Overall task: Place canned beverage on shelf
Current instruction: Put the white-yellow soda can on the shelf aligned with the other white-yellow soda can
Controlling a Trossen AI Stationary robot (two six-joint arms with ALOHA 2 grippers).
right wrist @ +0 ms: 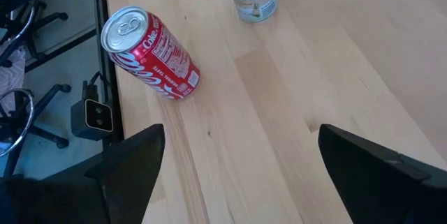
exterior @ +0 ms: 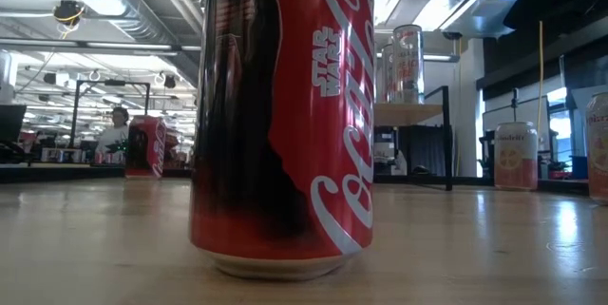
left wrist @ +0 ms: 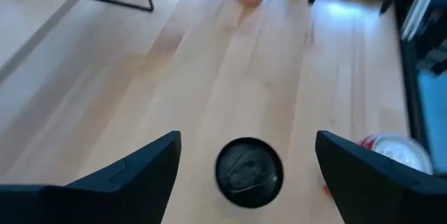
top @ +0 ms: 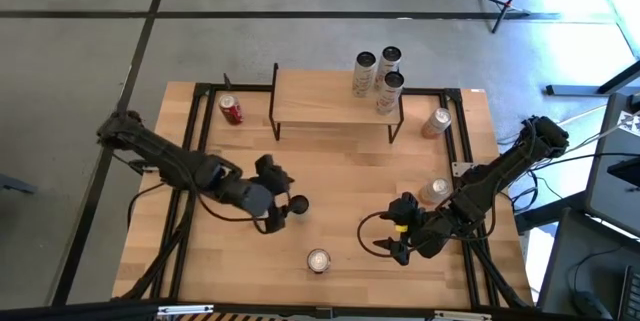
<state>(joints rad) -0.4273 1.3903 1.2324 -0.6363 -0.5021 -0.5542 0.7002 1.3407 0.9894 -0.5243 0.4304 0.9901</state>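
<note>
**Left hand spread above a black can, shelf ahead**

We see our left hand (top: 284, 207) hovering over the middle of the desk (top: 340, 166), fingers spread wide, with a black-topped can (left wrist: 248, 171) standing upright directly beneath and between them, not touching either finger. Ahead of this hand stands the shelf (top: 330, 96), which carries three cans (top: 378, 73) clustered at its right end. Off to the hand's far left, near the back corner of the desk, a red can (top: 231, 111) stands beside the shelf.

Our right hand (top: 397, 231) waits low over the right part of the desk, fingers also spread, gripping nothing. In front of it, toward the desk's near edge, stands a red Coca-Cola can (right wrist: 151, 53); in the low view it fills the foreground. A pale can (top: 435, 192) stands just behind this hand, and a peach-coloured can (top: 436, 121) stands farther back, beside the shelf's right legs.
</note>
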